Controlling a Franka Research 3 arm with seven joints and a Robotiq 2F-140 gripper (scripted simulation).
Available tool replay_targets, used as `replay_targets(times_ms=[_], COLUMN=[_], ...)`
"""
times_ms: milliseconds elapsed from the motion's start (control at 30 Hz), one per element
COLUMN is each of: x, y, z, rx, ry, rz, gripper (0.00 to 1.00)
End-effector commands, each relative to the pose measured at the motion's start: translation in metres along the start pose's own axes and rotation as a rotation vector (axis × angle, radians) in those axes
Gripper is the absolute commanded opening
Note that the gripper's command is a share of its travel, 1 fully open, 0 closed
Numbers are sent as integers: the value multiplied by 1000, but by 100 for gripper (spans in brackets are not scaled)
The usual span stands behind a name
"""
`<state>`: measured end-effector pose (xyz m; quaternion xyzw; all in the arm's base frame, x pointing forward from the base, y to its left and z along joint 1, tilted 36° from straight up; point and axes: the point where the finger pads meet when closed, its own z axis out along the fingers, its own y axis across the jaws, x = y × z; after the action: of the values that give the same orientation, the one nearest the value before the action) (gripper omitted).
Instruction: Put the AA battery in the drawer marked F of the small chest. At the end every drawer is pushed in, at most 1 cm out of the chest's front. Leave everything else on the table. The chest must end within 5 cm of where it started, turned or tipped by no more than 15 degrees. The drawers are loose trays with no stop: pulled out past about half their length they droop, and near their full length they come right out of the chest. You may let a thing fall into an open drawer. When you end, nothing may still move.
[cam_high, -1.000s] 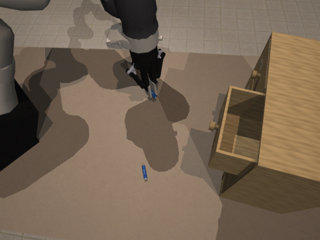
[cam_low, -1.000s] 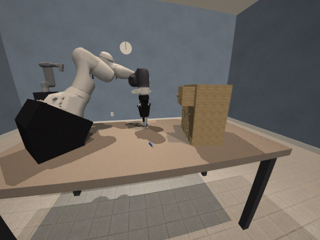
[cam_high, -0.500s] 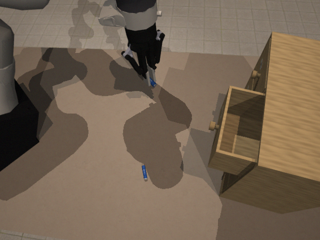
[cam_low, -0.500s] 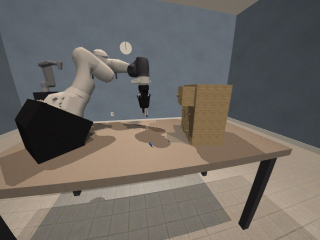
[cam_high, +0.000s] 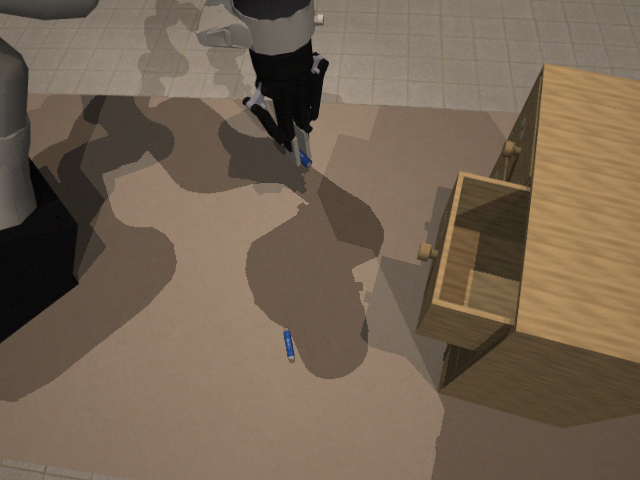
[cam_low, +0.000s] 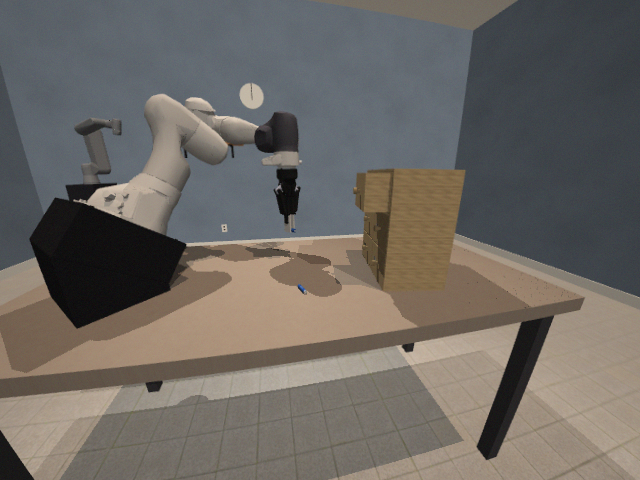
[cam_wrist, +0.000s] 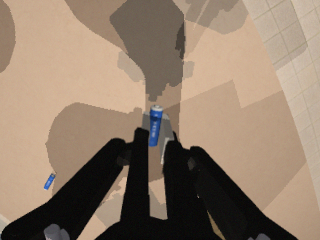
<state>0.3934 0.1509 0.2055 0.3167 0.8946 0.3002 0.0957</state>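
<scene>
My gripper (cam_high: 302, 150) (cam_low: 290, 225) (cam_wrist: 154, 123) is shut on a blue battery (cam_high: 306, 159) (cam_low: 293, 230) (cam_wrist: 155, 125) and holds it above the table, left of the chest in the top and exterior views. The battery sticks out past the fingertips; its type cannot be read. The small wooden chest (cam_high: 584, 206) (cam_low: 418, 232) stands upright at the right. Its upper drawer (cam_high: 465, 325) (cam_low: 360, 191) is pulled partly out, with nothing seen in its visible part. Its letter cannot be read. The lower drawers look pushed in; their letters are unreadable too.
A second, slim blue battery (cam_high: 288, 345) (cam_low: 301, 289) (cam_wrist: 49, 181) lies on the table (cam_high: 206, 413) (cam_low: 232, 330). The open drawer's round knob (cam_high: 426, 252) (cam_low: 355, 190) juts toward the arm's side. Another knob (cam_high: 510, 149) shows farther back on the chest's front.
</scene>
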Motion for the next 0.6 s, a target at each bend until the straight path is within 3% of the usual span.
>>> replay_targets(times_ms=[0,233,267,367,400,533,567], x=[3,4,4,4,5,5,5], y=[12,17,22,22,28,28,33], z=[-7,-9,-13,-13,-16,-16,-20], rx=[-25,-36,-48,-48,-62,-62,-77], ry=[10,11,11,11,10,10,7], rz=[-198,-262,-334,-334,-413,-413,-498], gripper=[6,6,6,6,6,6,6])
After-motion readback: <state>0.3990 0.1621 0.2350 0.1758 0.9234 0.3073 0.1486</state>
